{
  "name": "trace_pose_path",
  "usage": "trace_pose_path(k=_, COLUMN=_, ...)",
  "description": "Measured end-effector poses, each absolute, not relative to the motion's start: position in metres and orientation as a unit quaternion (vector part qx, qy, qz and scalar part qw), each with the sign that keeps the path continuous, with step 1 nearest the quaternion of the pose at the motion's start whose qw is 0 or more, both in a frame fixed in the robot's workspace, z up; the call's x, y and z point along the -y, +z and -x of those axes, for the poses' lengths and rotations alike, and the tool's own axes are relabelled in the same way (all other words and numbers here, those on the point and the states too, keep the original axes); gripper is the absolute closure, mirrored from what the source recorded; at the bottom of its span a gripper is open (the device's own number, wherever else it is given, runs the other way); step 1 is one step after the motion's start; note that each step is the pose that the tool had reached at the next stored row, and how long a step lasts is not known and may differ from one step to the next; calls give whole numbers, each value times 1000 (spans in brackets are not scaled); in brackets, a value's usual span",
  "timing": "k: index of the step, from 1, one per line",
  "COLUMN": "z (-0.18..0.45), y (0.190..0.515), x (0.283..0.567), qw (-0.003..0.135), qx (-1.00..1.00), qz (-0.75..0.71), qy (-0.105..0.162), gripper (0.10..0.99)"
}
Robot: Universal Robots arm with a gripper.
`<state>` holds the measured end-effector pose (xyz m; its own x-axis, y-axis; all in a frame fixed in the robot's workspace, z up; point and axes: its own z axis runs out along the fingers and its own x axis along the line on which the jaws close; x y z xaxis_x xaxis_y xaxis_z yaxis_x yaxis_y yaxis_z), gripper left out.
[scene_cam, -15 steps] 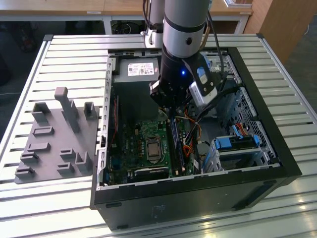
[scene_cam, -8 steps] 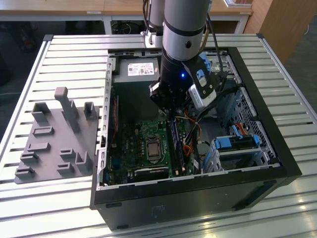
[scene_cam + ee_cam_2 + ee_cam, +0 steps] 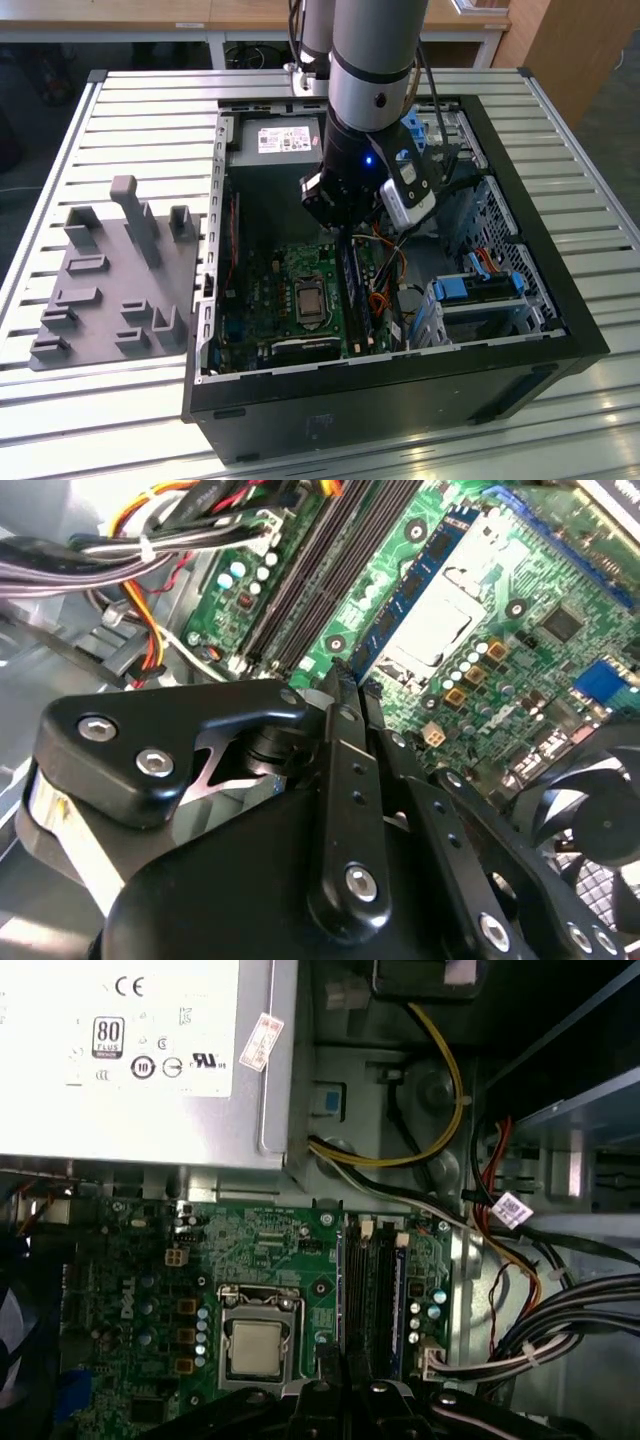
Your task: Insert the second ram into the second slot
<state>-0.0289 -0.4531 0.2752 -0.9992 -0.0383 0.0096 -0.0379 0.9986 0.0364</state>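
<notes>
Snugly between fingers [image 3: 338, 720], second ram [image 3: 420, 580].

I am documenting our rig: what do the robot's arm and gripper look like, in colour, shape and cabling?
The arm is a silver-grey round tube ending in a black wrist section with a small blue light and a silver-white bracket beside it. Black cables run along it. The gripper is matt black, built of flat linked bars with silver screw heads.

Sitting open on the slatted metal table [image 3: 130, 110]; exposing the green motherboard [image 3: 262, 300], processor socket [image 3: 250, 1345], silver power supply [image 3: 140, 1090] and bundled cables [image 3: 575, 1322]; neighbouring a grey fixture tray [image 3: 100, 300].
</notes>
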Motion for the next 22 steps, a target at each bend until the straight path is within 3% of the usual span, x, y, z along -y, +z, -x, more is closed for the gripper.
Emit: trace_pose_path(k=22, z=18, y=251, x=462, qw=7, qx=1000, qz=2, qy=-18, gripper=949)
